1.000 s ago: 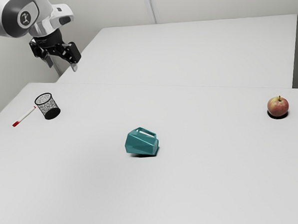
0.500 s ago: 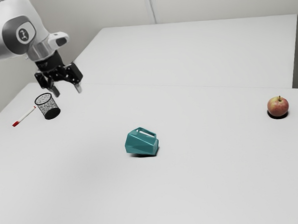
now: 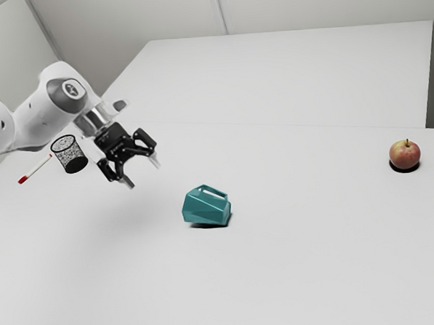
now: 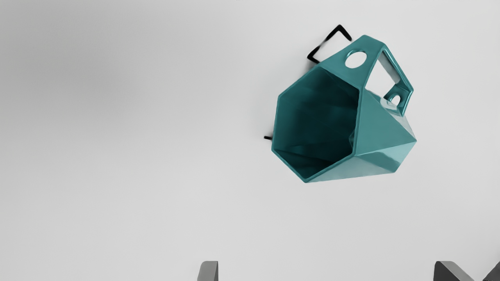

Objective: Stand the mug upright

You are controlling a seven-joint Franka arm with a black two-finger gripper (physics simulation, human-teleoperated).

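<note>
In the exterior view the teal, faceted mug with an angular handle lies on its side on the white desk, well in from the far edge. Its long axis runs roughly along that edge, mouth toward the exterior view's left and base toward the exterior view's right, with the handle on the upper side. The black two-finger gripper hangs above the desk on the mouth side, tilted, its fingers wide apart with nothing between them. Near the desk's far corner at the exterior view's left stands a black wire-mesh cup, and just beside it, nearer the side edge, lies a slim white marker with red ends. A red and yellow apple sits near the far edge, toward the exterior view's right. In the wrist view the mug's many-sided mouth opens partly toward the camera, showing the dark teal inside, and the body narrows away to the base. The fingertips stand well apart, clear of the mug. Thin black angular marks lie on the desk beside the rim.
</note>
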